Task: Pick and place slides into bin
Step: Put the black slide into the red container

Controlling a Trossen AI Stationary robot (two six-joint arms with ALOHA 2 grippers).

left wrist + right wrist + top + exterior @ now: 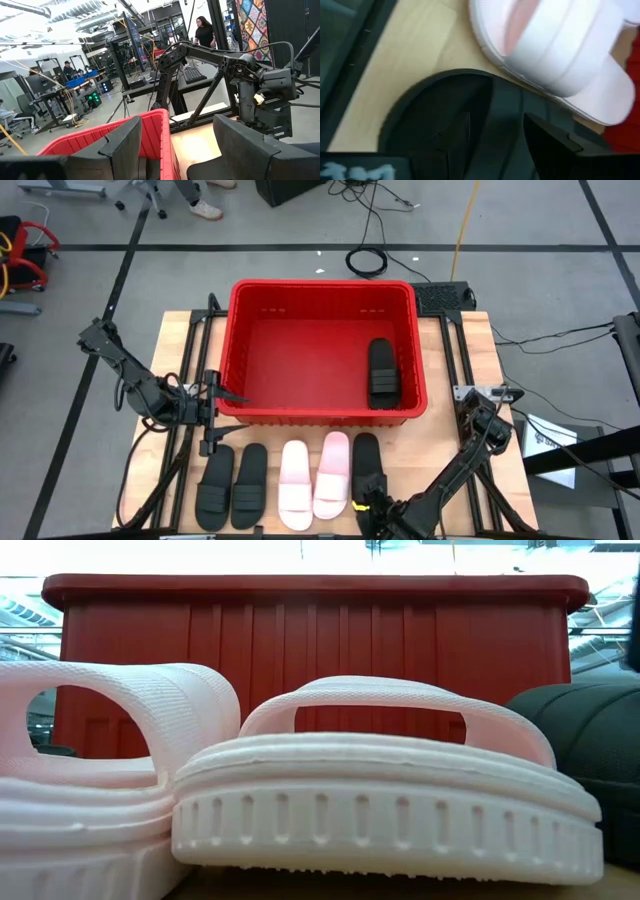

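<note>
You have the red bin point(325, 350) at the table's far middle, well ahead of the right gripper point(372, 502); one black slide point(381, 373) already lies inside it by its right wall. The left gripper point(222, 412) hovers just outside the bin's near-left corner, jaws spread wide and empty, the red rim point(150, 125) between its fingers in its own wrist view. Your right gripper is down at the near edge over the heel of the rightmost black slide point(366, 460); its fingers point(555, 145) are part open and have not yet closed on it. To that gripper's left lie the two pale pink slides point(315, 470), side by side; farther left, just below the left gripper, the pair of black slides point(232, 485).
</note>
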